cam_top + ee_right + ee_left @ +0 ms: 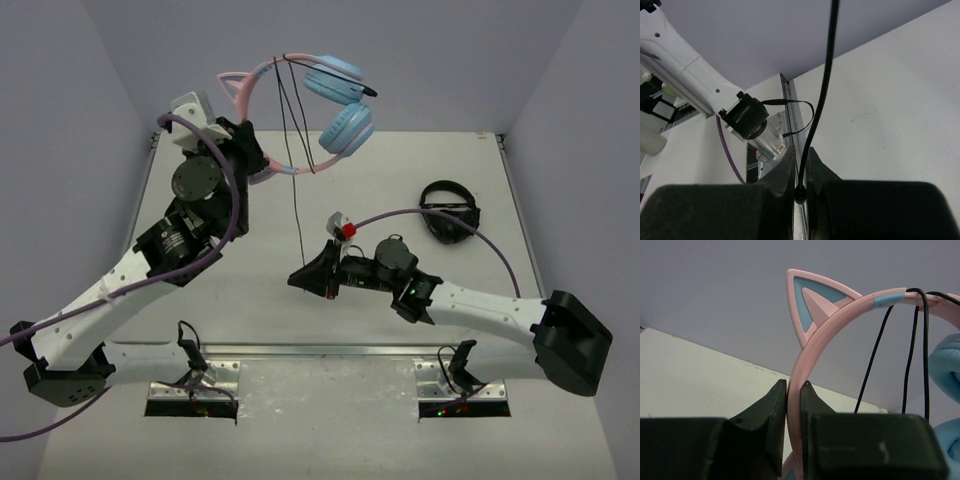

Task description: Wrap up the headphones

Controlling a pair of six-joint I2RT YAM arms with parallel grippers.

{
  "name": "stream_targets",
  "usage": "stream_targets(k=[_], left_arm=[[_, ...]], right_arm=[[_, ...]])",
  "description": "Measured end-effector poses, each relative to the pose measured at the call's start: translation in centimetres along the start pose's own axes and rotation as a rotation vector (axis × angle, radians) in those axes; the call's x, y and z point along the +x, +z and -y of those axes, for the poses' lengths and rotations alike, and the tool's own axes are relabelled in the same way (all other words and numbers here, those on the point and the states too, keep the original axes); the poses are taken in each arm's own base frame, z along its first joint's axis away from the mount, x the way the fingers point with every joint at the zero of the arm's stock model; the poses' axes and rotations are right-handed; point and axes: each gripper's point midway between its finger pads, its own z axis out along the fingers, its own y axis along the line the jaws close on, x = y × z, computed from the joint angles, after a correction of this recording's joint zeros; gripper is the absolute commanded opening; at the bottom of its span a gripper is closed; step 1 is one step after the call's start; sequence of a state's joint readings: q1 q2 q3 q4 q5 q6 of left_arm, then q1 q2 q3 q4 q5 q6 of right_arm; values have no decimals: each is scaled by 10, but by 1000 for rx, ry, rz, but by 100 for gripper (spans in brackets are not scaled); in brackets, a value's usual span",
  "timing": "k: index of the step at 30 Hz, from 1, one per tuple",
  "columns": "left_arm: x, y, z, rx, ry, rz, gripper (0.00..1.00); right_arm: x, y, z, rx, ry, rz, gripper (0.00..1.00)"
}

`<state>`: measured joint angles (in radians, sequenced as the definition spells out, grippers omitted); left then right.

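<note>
Headphones [335,82] are being held up off the table [470,170] at the far left, and the left gripper [262,166] is doing the holding. In the left wrist view its fingers [771,410] are clamping flat on either side of the pink headband [802,357], gripping it low on the arc just under one cat ear [812,297]. From that pinch the headband is curving up and over to the right. The two light blue earcups [345,125] are hanging at its far end, away from the left gripper and one above the other in the top view. Thin black cable [298,205] is lying over the top of the headband in several strands, which are dropping side by side between the clamped section and the earcups. One strand is running on in a straight line down toward the near middle of the table, where the right gripper [297,280] is pinching it. The right wrist view is showing its jaws closed on the cable, with the line passing up out of the narrow slot between them. The right gripper is sitting well apart from the headband and earcups, touching only the cable. Separate all-black headphones [450,215] are lying on the table to the right of the right gripper.
</note>
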<state>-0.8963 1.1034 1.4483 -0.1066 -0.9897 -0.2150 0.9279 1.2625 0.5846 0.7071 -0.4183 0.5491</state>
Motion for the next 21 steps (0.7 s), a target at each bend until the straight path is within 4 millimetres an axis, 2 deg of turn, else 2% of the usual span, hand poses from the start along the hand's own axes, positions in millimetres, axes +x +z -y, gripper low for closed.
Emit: stream_targets(k=[6, 9, 13, 16, 21], left_arm=[[19, 20, -5, -134, 141, 4, 0], [34, 36, -13, -175, 229, -28, 0], [42, 62, -38, -230, 306, -94, 0], [50, 70, -58, -264, 354, -143, 0], [71, 72, -63, -249, 399, -207, 0]], right_arm=[[-3, -4, -29, 7, -82, 38, 1], [-3, -9, -36, 57, -130, 44, 1], [-3, -17, -24, 176, -182, 39, 1], [-1, -23, -13, 261, -218, 18, 1], [8, -25, -17, 297, -273, -86, 1]])
